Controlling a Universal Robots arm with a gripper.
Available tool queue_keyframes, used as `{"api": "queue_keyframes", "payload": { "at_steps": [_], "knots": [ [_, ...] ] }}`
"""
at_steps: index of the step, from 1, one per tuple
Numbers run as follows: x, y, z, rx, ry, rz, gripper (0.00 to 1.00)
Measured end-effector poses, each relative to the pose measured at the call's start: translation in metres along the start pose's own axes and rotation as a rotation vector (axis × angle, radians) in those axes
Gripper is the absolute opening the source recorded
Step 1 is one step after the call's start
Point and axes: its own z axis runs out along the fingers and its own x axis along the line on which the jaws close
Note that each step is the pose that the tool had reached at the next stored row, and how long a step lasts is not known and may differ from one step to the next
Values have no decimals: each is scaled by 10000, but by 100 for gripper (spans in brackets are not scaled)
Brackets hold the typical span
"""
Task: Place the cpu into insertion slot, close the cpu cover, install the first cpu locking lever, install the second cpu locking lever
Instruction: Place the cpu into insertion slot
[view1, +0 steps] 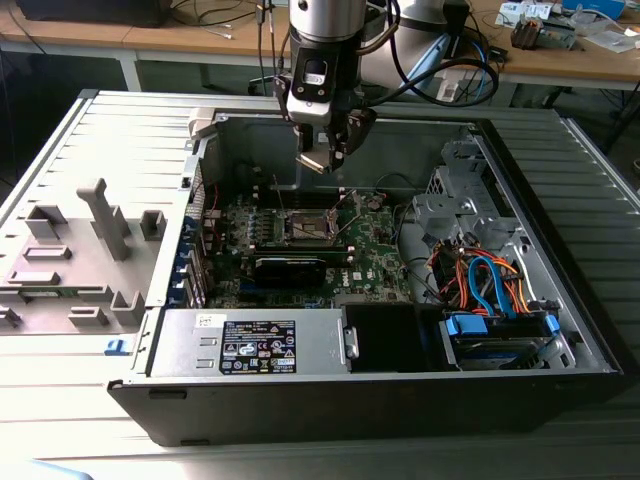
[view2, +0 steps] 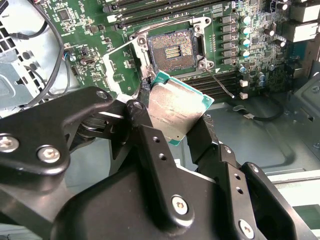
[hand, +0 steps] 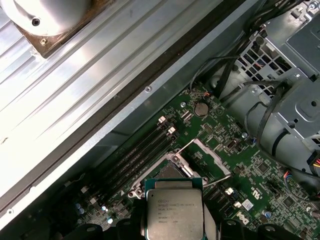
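While gripper (view2: 174, 121) holds cpu (hand: 175, 212), insertion slot (hand: 168, 173) sits half-hidden.

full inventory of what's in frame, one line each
chip: one, silvery-grey, held above the board
socket: one, dark centre, silver rim, on the board, empty
cover frame: one, silver, raised open beside the socket
board: one, green, inside the case
case: one, black and grey, lying open
power supply: one, silver, inside the case
cables: bundle, orange and blue, exterior view's right of the board
plastic fixture: one, grey, exterior view's left of the case
arm: one, silver and black, above the case; jaws shut on the chip
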Motion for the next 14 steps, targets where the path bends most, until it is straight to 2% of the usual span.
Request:
{"api": "queue_keyframes", "payload": {
  "at_steps": [14],
  "knots": [
    [0, 0, 0, -2, -6, 76, 55]
  ]
}}
